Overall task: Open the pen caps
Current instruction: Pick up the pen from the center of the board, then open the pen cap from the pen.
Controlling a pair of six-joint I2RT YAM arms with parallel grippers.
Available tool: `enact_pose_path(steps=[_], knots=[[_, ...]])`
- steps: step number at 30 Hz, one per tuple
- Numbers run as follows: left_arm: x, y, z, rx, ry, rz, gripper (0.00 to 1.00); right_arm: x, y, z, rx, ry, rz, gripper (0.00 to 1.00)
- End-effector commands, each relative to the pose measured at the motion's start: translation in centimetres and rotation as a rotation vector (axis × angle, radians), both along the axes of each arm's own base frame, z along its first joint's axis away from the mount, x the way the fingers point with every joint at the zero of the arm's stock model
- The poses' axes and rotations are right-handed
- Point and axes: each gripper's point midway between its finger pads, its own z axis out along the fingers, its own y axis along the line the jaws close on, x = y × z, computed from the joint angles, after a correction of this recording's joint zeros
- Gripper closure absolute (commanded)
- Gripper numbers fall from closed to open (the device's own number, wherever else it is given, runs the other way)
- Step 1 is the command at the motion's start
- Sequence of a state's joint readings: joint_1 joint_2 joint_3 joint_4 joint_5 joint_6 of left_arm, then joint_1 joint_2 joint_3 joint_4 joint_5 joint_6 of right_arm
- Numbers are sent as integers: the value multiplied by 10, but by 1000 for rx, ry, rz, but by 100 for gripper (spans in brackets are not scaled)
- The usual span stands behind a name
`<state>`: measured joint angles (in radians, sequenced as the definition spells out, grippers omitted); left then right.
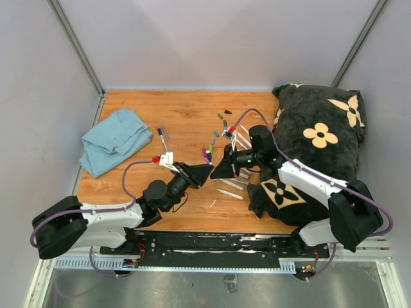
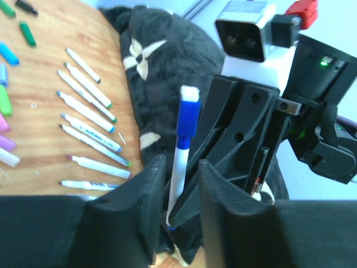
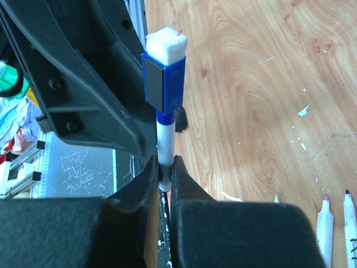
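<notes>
A white pen (image 3: pixel 165 142) with a blue pen cap (image 3: pixel 164 84) and a white felt end stands upright between the two grippers. My right gripper (image 3: pixel 165 174) is shut on its white barrel below the cap. In the left wrist view the same blue cap (image 2: pixel 188 118) rises between the fingers of my left gripper (image 2: pixel 177 190), which stand apart with a gap beside the pen. Seen from above, both grippers meet mid-table, the left gripper (image 1: pixel 204 172) facing the right gripper (image 1: pixel 221 168). Loose caps (image 2: pixel 27 33) in green, blue and purple lie on the wood.
Several uncapped white pens (image 2: pixel 89 114) lie in a row beside a black cushion with cream flowers (image 1: pixel 321 135). A blue cloth (image 1: pixel 115 138) lies at the far left, with one capped pen (image 1: pixel 162 136) next to it. More caps (image 1: pixel 209 151) are scattered just beyond the grippers.
</notes>
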<state>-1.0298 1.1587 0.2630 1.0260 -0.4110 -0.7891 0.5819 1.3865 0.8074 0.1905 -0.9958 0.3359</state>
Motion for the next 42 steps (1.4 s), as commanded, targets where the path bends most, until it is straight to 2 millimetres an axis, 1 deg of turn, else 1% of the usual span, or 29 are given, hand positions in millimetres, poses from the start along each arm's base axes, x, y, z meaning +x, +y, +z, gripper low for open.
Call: enact_pose_path(steps=[1,2,3,4,6,9,11,14,18,22,23,26,30,37,42], knots=[[-2,19,21,-11,-57,48,57,4,-10,15,15,-58,43,99],[-5,21,22,3,-70,45,51,5,-14,16,19,-70,57,99],[-7,23,24,24,-87,39,42,7,-18,17,22,-106,77,99],[-11,24,26,36,-105,23,35,6,-22,16,17,-106,87,99],[-16,26,28,62,-138,3,23,6,-30,13,-3,-159,125,99],[-21,30,29,76,-157,-13,8,6,-38,13,-40,-175,149,99],[-24,29,31,75,-167,-33,1,6,-42,13,-48,-181,157,99],[-28,26,34,57,-168,-85,1,3,-46,12,-64,-186,169,99],[-28,19,32,25,-137,-172,1,1,-48,11,-78,-194,185,99],[-18,16,26,25,-86,-217,1,2,-49,7,-92,-189,193,99],[-15,15,24,30,-75,-221,1,2,-50,5,-100,-185,192,99],[-10,14,27,18,-71,-230,1,3,-50,1,-116,-177,196,99],[-9,12,31,5,-84,-237,2,4,-51,0,-122,-170,200,99],[-6,13,27,4,-76,-237,1,3,-51,1,-119,-176,203,99],[-6,9,24,-11,-62,-278,1,3,-51,1,-121,-179,203,99]])
